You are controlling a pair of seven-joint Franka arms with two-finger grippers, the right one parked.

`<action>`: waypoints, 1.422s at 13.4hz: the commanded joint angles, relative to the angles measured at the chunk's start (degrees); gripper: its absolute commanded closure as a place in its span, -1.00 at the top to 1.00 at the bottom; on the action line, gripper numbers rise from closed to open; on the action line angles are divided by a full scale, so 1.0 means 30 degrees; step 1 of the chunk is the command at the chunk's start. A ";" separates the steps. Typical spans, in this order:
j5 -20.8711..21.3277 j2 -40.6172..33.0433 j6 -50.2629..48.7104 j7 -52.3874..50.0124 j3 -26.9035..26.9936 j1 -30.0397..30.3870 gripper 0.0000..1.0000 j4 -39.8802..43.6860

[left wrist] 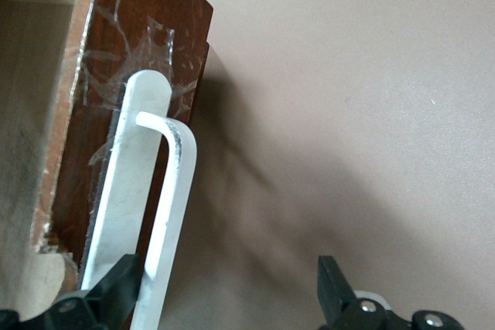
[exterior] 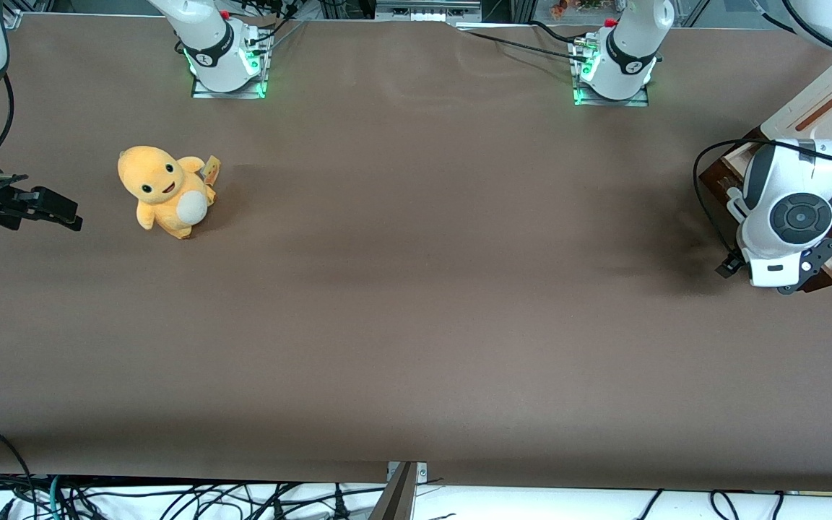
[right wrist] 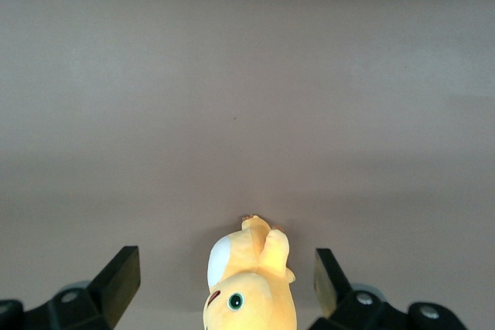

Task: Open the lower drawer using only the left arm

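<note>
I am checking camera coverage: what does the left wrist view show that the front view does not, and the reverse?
Only the left wrist view clearly shows the white bar handle and the gripper, open beside it. Only the front view shows the cabinet's cream top and a yellow plush toy. Both show the lower drawer, pulled out, and the brown table.

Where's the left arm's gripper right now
The gripper is at the lower drawer, at the working arm's end of the table, fingers open with one finger at the white bar handle.
</note>
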 commanded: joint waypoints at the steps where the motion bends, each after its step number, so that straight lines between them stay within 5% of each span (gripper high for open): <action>1: -0.0474 0.0442 -0.0923 0.0307 -0.0045 -0.0246 1.00 0.1099; 6: -0.1733 0.0296 -0.4818 0.2738 -0.0074 -0.0451 1.00 0.3705; 13: -0.5039 0.0296 -0.5351 0.3034 -0.2300 -0.0626 1.00 0.5728; 19: -0.7969 -0.0082 -0.8011 1.0371 -0.2798 0.0600 1.00 0.8421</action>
